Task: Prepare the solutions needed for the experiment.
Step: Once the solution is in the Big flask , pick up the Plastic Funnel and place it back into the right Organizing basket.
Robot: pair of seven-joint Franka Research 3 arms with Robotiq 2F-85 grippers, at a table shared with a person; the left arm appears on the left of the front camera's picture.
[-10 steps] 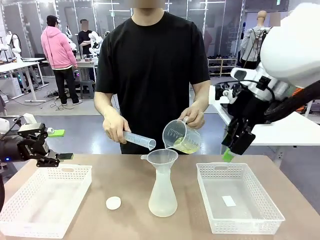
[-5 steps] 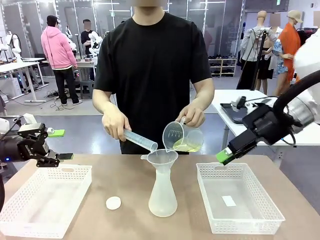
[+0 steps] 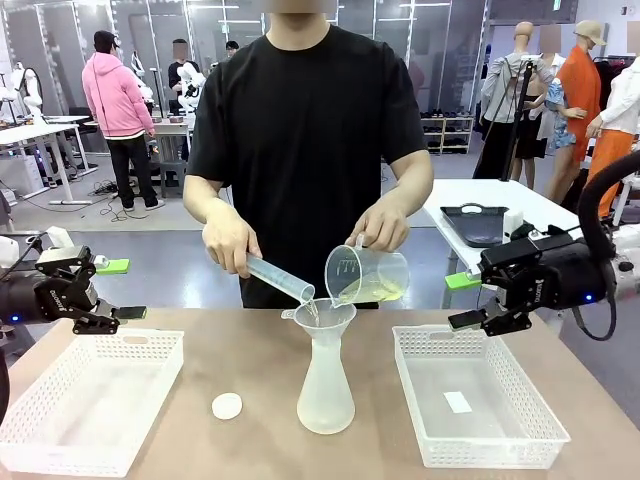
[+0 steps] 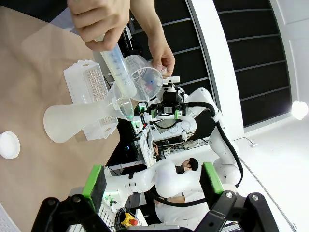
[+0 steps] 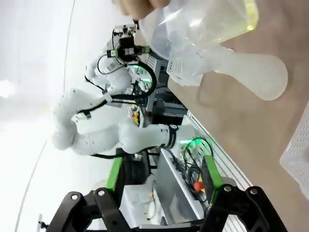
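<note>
A person across the table tips a clear graduated cylinder into the funnel on a translucent flask. Their other hand holds a beaker with the pale yellow solutions at its bottom. My left gripper hovers open and empty above the left basket. My right gripper is open and empty over the far edge of the right basket, pointing at the beaker. In the left wrist view my left gripper faces the flask. In the right wrist view my right gripper faces the flask and the yellow solutions.
A small white round cap lies on the brown table left of the flask. A white slip lies inside the right basket. Other people and tables stand far behind the person.
My right arm has turned its gripper, which now lies level, pointing left over the right basket. The person still holds the cylinder's mouth over the funnel. The left arm is still.
</note>
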